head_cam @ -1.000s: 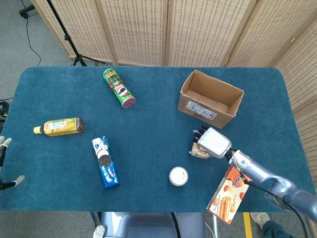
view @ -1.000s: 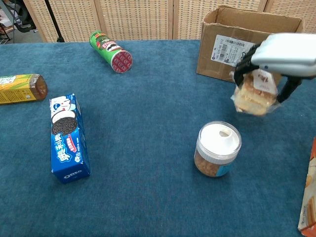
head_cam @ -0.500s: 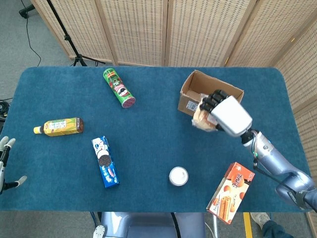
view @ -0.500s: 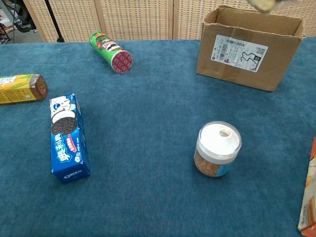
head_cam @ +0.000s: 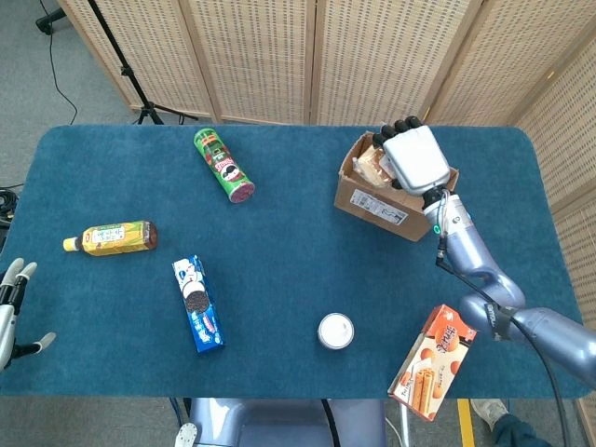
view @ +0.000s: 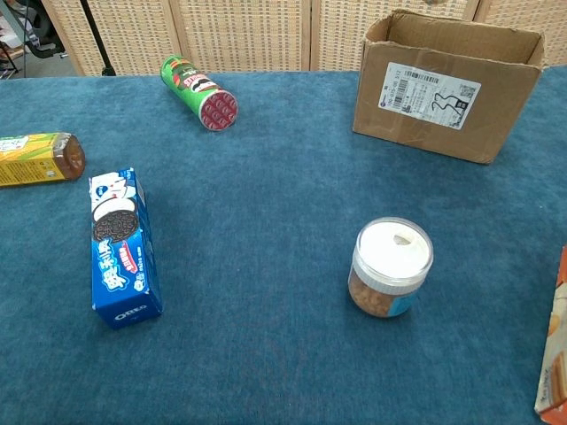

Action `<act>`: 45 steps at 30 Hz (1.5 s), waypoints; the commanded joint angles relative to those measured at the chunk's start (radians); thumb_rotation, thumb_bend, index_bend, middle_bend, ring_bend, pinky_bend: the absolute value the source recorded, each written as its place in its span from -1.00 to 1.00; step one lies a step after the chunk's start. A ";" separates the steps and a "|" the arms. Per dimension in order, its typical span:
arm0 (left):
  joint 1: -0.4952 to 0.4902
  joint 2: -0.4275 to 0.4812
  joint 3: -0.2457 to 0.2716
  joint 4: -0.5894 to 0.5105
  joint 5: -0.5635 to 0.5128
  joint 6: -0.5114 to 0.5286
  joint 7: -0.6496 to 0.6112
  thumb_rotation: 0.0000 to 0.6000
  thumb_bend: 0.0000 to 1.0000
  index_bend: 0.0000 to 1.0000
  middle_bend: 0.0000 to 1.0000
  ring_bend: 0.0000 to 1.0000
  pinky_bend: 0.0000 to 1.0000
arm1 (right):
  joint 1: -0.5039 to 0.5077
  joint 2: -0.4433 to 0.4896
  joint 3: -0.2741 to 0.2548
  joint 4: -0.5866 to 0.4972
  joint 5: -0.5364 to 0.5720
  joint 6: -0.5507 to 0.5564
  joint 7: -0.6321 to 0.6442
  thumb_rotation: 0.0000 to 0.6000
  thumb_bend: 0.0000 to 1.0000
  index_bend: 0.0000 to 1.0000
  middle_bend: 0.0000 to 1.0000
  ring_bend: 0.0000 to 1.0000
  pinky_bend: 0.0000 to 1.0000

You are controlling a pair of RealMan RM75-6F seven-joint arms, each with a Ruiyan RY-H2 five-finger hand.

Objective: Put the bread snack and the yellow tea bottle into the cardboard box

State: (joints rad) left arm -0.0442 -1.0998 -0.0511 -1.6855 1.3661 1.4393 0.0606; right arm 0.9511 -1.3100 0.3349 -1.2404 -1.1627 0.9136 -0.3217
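Note:
In the head view my right hand (head_cam: 410,156) is raised over the open cardboard box (head_cam: 384,206) and grips the bread snack (head_cam: 373,167) in its clear wrapper above the box's left part. The chest view shows the box (view: 446,86) at the back right, but the hand and snack are above that frame. The yellow tea bottle (head_cam: 110,238) lies on its side at the left of the table, and its brown end (view: 37,158) shows at the chest view's left edge. My left hand (head_cam: 13,307) hangs off the table's left edge, fingers spread, holding nothing.
A green chip can (head_cam: 224,166) lies at the back left. A blue cookie box (head_cam: 197,304) lies left of centre. A white-lidded jar (head_cam: 335,331) stands near the front. An orange snack box (head_cam: 433,361) sits at the front right corner. Wicker screens stand behind the table.
My right hand lifted the bread snack from the table in front of the box and carried it back and up, over the box's opening. It rose out of the chest view.

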 commanded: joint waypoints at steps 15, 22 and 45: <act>-0.020 -0.004 -0.012 0.009 -0.041 -0.041 0.006 1.00 -1.00 -1.00 -1.00 -1.00 -1.00 | 0.032 -0.037 -0.043 0.031 0.155 -0.067 -0.191 1.00 -1.00 -1.00 -1.00 -1.00 -1.00; -0.022 -0.003 -0.010 0.008 -0.036 -0.042 0.006 1.00 -1.00 -1.00 -1.00 -1.00 -1.00 | 0.013 0.009 -0.036 -0.068 0.154 0.032 -0.252 1.00 -1.00 -1.00 -1.00 -1.00 -1.00; -0.125 -0.057 -0.083 0.124 0.019 -0.059 0.028 1.00 -1.00 -1.00 -1.00 -1.00 -1.00 | -0.586 0.251 -0.271 -0.370 -0.253 0.649 0.194 1.00 -1.00 -1.00 -1.00 -1.00 -1.00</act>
State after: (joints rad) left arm -0.1456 -1.1517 -0.1154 -1.5781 1.3948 1.4052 0.0911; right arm 0.4175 -1.0496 0.0995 -1.6429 -1.3793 1.5172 -0.1728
